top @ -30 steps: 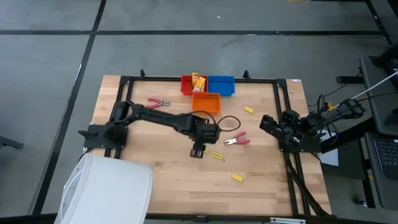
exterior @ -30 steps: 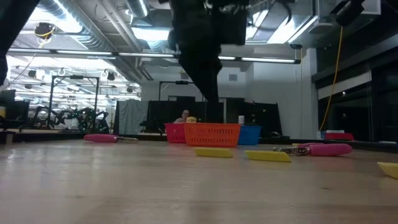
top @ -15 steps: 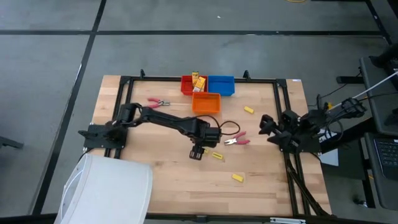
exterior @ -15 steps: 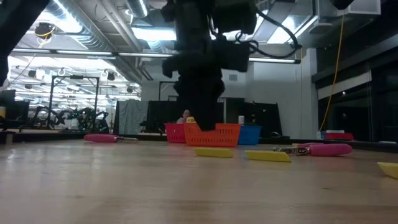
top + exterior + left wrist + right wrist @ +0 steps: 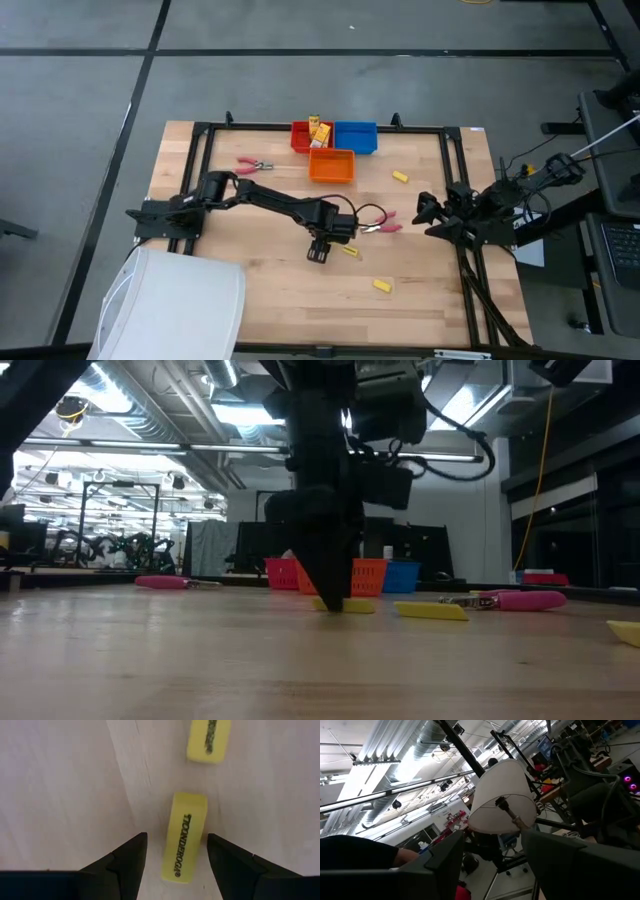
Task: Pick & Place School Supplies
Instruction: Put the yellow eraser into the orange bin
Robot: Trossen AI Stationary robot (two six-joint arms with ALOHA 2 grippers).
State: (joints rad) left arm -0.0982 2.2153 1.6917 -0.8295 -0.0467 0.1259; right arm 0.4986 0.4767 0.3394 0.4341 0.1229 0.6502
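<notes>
a pale wooden table (image 5: 260, 300) edged by a black frame stands on grey floor; the low view shows a hall with ceiling lights and ducts. at the far edge sit a red bin (image 5: 300, 138) holding yellow packets (image 5: 320, 130), a blue bin (image 5: 356, 137) and an orange bin (image 5: 332, 165). the left gripper (image 5: 176, 851) is down at the table, fingers apart either side of a yellow eraser (image 5: 183, 836), not clamped. the right gripper (image 5: 424, 212) waits by the right edge, fingers apart.
</notes>
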